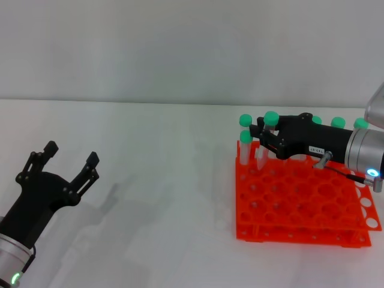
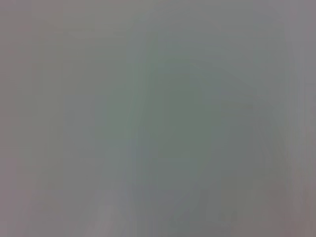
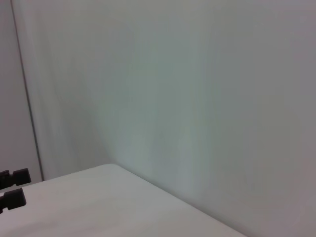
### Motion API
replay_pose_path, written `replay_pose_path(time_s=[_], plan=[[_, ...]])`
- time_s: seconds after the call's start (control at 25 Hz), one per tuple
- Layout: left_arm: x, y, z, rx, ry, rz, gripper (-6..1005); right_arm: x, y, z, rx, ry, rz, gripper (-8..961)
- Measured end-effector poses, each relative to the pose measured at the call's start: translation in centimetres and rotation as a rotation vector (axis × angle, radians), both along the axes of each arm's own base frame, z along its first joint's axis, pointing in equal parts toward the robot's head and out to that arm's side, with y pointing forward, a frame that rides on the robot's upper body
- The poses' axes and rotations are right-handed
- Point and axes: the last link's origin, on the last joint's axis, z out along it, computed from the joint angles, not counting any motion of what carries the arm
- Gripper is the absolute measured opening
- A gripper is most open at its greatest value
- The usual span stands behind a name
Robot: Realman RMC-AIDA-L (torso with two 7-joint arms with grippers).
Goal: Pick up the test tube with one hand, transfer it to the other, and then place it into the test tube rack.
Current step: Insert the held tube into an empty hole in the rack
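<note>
Right gripper (image 1: 264, 133), at 2 o'clock, clamped on the green-capped test tube (image 1: 270, 123) above the orange rack (image 1: 300, 207); left gripper (image 1: 72, 161), at 8 o'clock, fingers apart over the table (image 1: 168, 180).

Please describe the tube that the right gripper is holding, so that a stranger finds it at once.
Find the orange rack on the right. Over its far left corner sits the right gripper. The tube is the green-capped one between its fingers; the other tubes stand free.
</note>
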Motion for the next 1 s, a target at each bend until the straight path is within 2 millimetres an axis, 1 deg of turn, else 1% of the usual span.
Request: replay_pose_path(time_s=[0.28,0.56,1.0], plan=[[0.04,-0.01,0.01,0.0,-0.001,-0.003,885,-0.07,0.2,0.51,0.017,0.019,-0.005,259],[0.09,0.07,-0.03,-0.001,0.0,-0.003,885,0.34,0.47,0.92,0.039,0.019,-0.025,263],[0.26,0.37,0.0,-0.002,0.001,-0.009,885,0.58,0.53,0.29,0.046,-0.01,-0.036,269]])
